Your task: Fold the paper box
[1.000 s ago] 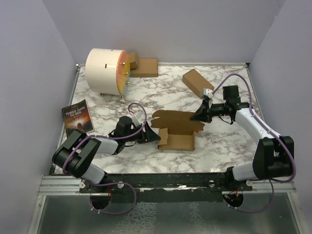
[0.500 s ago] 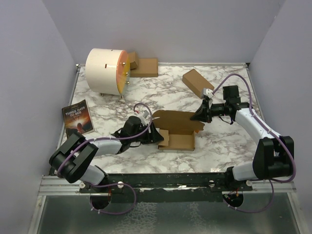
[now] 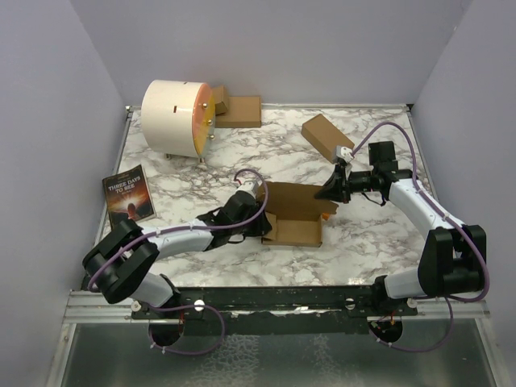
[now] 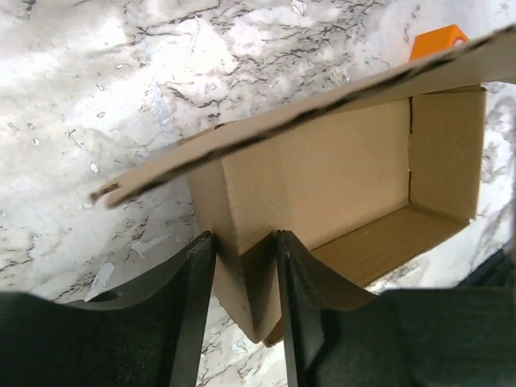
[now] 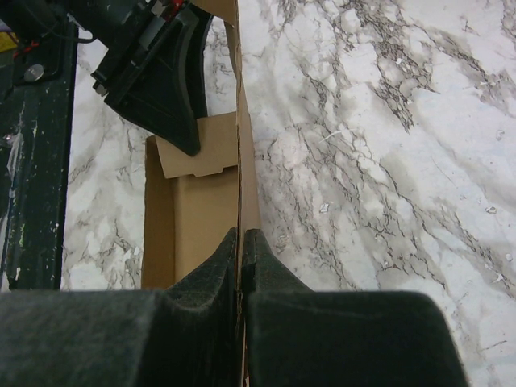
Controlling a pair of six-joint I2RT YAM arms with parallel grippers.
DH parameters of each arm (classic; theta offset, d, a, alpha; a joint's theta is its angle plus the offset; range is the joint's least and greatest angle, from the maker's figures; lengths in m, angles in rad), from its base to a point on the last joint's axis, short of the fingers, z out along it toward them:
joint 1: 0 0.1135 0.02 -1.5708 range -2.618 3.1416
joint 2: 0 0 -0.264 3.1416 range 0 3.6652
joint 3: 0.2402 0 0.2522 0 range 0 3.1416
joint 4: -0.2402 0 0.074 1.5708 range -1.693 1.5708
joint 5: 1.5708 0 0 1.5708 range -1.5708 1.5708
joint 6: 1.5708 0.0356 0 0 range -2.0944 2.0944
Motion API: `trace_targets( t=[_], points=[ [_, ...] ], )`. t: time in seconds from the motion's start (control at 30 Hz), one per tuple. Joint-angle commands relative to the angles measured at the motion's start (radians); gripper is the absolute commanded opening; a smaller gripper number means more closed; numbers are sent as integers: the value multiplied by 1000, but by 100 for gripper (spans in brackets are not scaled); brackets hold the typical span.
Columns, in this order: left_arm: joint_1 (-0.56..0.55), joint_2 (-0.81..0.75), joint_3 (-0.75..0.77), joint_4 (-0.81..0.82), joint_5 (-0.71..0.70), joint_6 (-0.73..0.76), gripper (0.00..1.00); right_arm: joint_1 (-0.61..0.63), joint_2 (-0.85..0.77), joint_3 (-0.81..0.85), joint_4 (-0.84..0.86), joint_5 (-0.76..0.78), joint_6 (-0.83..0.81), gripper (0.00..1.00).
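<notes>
The paper box (image 3: 296, 233) lies mid-table as a half-formed brown tray, its wide lid flap (image 3: 294, 196) raised along the far side. My left gripper (image 3: 264, 225) is at the tray's left end. In the left wrist view its jaws (image 4: 243, 242) are pressed on both sides of a folded corner of the end wall (image 4: 242, 266), with the tray's inside (image 4: 347, 173) beyond. My right gripper (image 3: 329, 193) is shut on the right edge of the lid. In the right wrist view its fingers (image 5: 242, 235) pinch the thin sheet edge-on (image 5: 239, 121), with the tray (image 5: 201, 214) to the left.
A white drum (image 3: 176, 117) stands at the back left with brown cardboard pieces (image 3: 239, 111) beside it. A second brown carton (image 3: 326, 135) lies at the back right. A dark book (image 3: 127, 194) lies by the left edge. Purple walls close in both sides.
My left arm has reached right to the tray's left end, and its jaws have narrowed onto the folded corner. The right gripper has held still on the lid.
</notes>
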Motion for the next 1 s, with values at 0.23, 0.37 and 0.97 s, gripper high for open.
trace_targets(
  t=[0.23,0.37,0.97],
  points=[
    [-90,72,125,-225,-234,59,22,4,-4,2,-6,-13,-15,1],
    [-106,60,129,-253,-310,60,2,4,-9,-3,-3,-26,-16,1],
    [-178,10,117,-79,-569,239,2,57,-210,-110,146,-192,16,1]
  ],
)
